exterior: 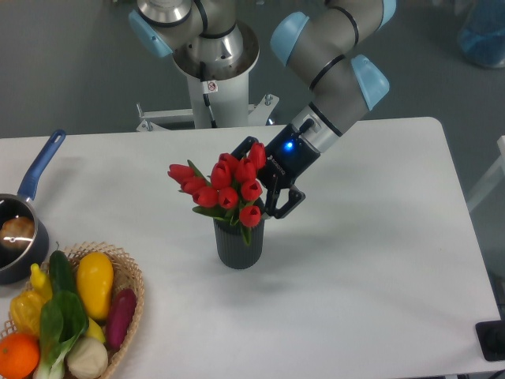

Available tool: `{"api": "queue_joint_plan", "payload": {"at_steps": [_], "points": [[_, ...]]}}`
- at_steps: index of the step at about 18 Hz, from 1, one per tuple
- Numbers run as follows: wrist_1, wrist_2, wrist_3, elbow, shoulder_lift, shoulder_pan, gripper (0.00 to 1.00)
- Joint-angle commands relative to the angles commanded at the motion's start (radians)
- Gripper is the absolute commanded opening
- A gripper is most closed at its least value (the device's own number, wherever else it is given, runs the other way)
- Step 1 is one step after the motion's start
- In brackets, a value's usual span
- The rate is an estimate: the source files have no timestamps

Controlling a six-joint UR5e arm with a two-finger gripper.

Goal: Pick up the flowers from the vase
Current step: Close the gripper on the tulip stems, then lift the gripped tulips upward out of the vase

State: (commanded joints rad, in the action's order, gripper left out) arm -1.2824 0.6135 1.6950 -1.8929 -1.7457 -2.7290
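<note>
Near the middle of the white table (379, 260), in the single fixed camera view, we find the flowers (225, 188) standing in the vase (239, 245), red heads fanned out above its ribbed dark wall. Our gripper (267, 183) has its fingers spread around the right side of the bunch, one finger behind the top blooms and the other showing in front at the lower right. The blooms hide the contact, so we cannot tell whether the fingers press on anything yet; they look parted and not clamped.

We judge the step in hand to be closing on the bunch. To do it well we should grip the stems or the base of the heads, not the petals, squeeze gently, then draw the bunch upward along the vase's axis so the vase does not tip or drag.

At the left edge sit a blue-handled pot (20, 237) and a wicker basket (130, 276) of vegetables, well apart from the vase.

A small round sticker marks the robot pedestal (211, 87), too small to read. We see no other legible writing.
</note>
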Motion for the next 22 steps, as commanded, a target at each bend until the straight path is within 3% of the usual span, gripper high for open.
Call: {"api": "queue_joint_plan", "payload": {"at_steps": [7,18,22], "points": [[0.000,0.003,-0.002,-0.002,0.000,-0.003,0.73],[-0.008,0.006,-0.003,-0.015,0.008,-0.012,0.52],[-0.008,0.006,-0.003,-0.017,0.014,-0.015,0.52]]}}
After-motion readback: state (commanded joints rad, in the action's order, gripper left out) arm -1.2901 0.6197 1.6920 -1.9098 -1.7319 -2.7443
